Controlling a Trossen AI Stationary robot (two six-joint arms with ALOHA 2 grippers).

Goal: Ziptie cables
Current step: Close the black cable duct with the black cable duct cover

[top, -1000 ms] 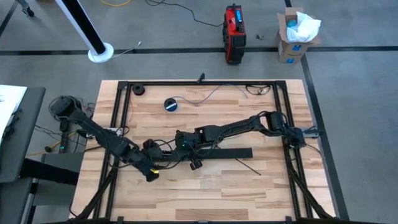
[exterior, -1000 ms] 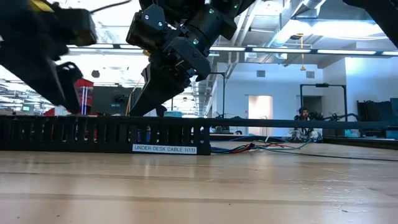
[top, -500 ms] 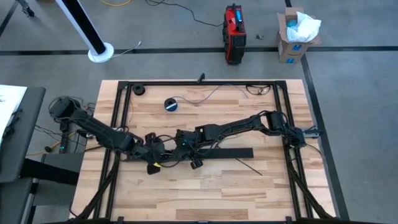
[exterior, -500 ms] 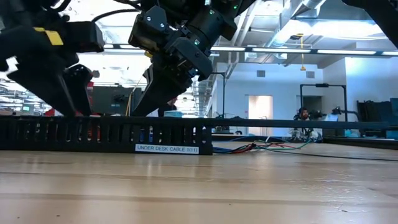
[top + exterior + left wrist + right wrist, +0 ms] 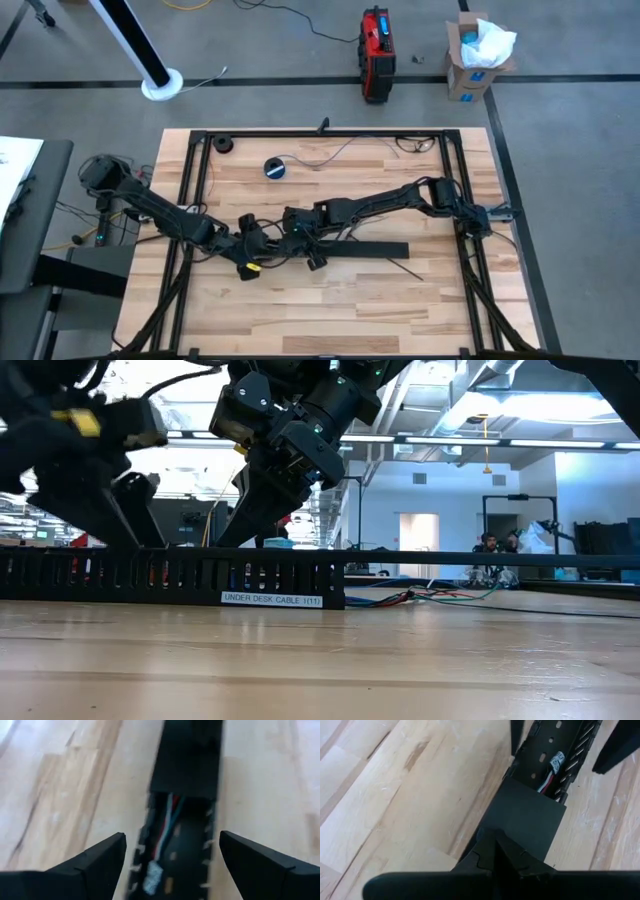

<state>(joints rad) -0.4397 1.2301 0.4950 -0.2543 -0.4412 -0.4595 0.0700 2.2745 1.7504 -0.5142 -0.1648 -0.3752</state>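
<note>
Two arms on this one, both working around a single long black slotted tray point(image 5: 355, 247) lying left-to-right across the middle of the wooden bench point(image 5: 330, 300). Starting at the left: the left pincer point(image 5: 250, 262) sits at the tray's left end, and its wrist view shows it point(image 5: 172, 865) spread wide, one dark finger point(image 5: 95, 862) on each side of the tray and not touching it. The cables point(image 5: 162, 827) lie inside the open channel there: I count roughly three thin strands, white, red and bluish, running along the tray and vanishing under its lid point(image 5: 187, 760). A small white tag point(image 5: 152, 875) sits among them. Just to the right, the right pincer point(image 5: 312, 258) is down on the tray; in its wrist view the fingers point(image 5: 502, 852) are pinched together on the flat lid point(image 5: 525, 827), with the cables point(image 5: 552, 770) peeking out past the lid's edge. The two pincers are really near each other, so not much room between them. The near half of the bench is bare wood, and a black frame point(image 5: 195, 190) runs around its edges. A blue-and-black tape roll point(image 5: 275, 167) sits on the far left part, well apart from the tray. From the low view, the tray carries a white label point(image 5: 272, 599), and more coloured wires point(image 5: 420, 597) lie on the bench behind its right end.
</note>
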